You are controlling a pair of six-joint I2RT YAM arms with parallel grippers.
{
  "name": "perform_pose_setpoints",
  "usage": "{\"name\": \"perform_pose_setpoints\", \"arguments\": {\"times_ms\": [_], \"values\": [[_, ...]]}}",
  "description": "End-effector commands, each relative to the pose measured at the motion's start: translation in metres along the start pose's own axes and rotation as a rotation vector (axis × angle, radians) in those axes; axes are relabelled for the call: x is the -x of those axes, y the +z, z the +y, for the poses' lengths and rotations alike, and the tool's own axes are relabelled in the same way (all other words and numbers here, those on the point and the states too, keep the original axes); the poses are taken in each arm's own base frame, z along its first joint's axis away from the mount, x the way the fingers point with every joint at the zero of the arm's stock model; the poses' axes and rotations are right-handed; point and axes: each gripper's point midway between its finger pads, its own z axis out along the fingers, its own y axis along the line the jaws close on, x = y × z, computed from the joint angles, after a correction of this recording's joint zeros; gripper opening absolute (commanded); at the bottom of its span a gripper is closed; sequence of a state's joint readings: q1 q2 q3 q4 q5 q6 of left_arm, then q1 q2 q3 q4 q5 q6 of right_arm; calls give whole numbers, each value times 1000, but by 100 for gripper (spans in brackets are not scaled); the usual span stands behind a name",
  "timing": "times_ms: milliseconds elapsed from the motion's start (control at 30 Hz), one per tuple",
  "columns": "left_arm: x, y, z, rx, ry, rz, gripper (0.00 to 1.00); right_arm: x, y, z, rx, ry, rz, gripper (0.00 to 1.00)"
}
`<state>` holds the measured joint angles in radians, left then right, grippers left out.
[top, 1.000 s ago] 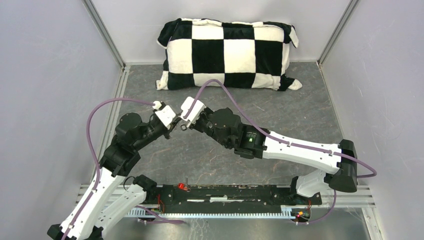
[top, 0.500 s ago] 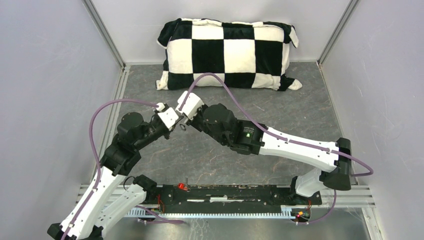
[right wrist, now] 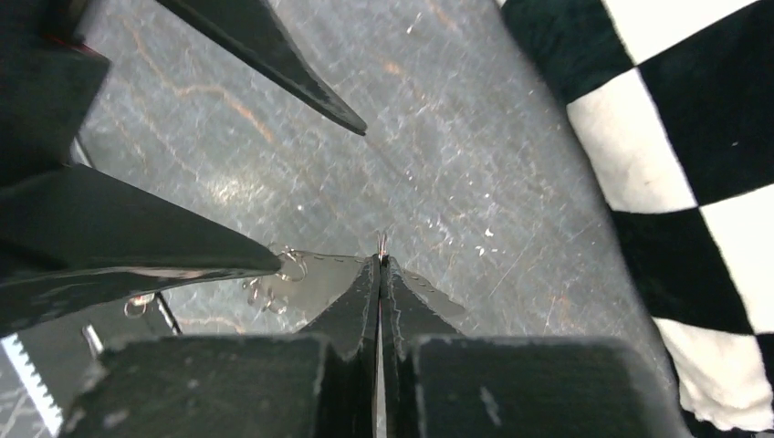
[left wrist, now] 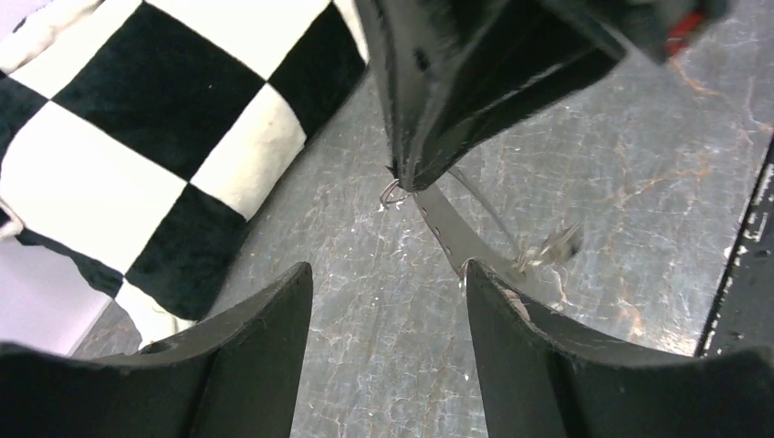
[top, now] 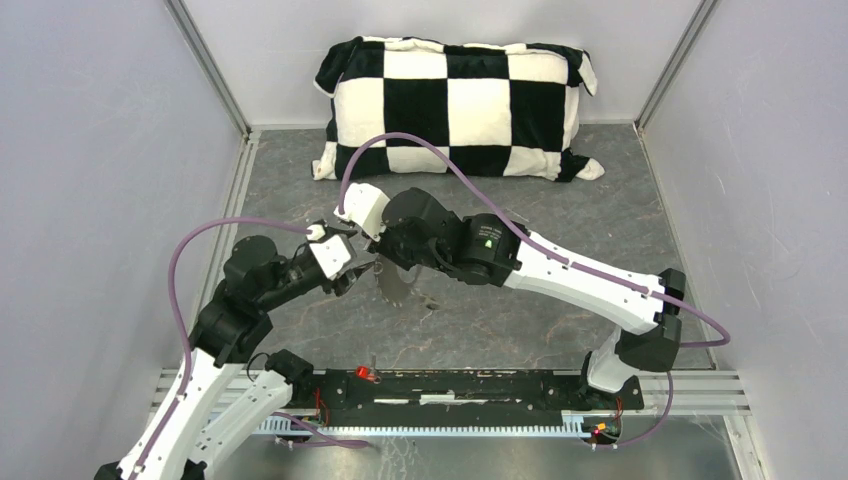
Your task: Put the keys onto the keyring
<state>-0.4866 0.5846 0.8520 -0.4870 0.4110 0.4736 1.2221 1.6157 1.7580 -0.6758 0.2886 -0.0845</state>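
Keyring (top: 392,285), thin grey fringed loop, hangs pinched in right fingers (right wrist: 351,310); left fingers (left wrist: 265,356) spread wide.

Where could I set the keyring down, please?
Widest bare patch: front of the table, between the arms and the base rail. A smaller strip between the pillow and the right arm. Crowded centre-left, where the right gripper holds the keyring beside the left gripper.

Grey wire keyring (top: 395,286) hangs from right jaws.

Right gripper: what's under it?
The keyring hangs pinched in the shut right gripper, over grey tabletop. No keys visible; the gripper's body covers the spot directly beneath.
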Motion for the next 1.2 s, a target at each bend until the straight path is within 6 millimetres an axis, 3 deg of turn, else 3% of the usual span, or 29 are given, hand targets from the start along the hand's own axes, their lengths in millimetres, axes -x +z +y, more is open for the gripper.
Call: {"name": "perform_pose_setpoints", "arguments": {"times_ms": [0, 367, 600, 900, 1033, 1167], "values": [[23, -13, -15, -79, 73, -79, 69, 1, -9, 6, 84, 3, 58, 0], [17, -3, -13, -93, 187, -99, 67, -3, -7, 29, 221, -23, 125, 0], [4, 3, -32, -259, 246, -37, 62, -1, -9, 39, 285, -40, 115, 0], [15, -8, -52, -384, 260, -66, 46, -3, -15, 52, 376, -71, 115, 0], [10, -14, -62, -452, 257, -42, 36, -1, -18, 54, 394, -75, 104, 0], [1, -15, -66, -489, 255, -9, 33, 2, -20, 58, 421, -76, 90, 0]]}}
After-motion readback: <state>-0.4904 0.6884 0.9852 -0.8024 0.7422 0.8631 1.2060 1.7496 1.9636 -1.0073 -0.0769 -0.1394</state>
